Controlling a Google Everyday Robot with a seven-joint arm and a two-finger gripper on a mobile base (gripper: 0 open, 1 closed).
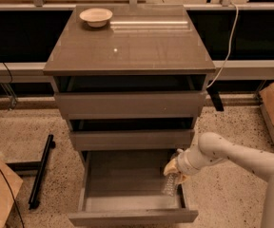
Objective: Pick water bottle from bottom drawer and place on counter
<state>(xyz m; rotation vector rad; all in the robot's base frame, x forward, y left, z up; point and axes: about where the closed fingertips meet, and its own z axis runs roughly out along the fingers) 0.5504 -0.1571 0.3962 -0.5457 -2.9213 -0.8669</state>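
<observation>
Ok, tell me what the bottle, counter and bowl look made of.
Bottle: clear thin plastic, seemingly; the drawer shows through its body. It hangs from the gripper at the drawer's right side. Counter: glossy grey-brown, likely laminate or coated board; it mirrors light streaks. Bowl: pale, matte, perhaps paper or ceramic.

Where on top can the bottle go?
The glossy grey-brown counter is bare except its back-left corner, where the pale bowl sits. The gripper holds the clear plastic water bottle at the right side of the open bottom drawer.
</observation>
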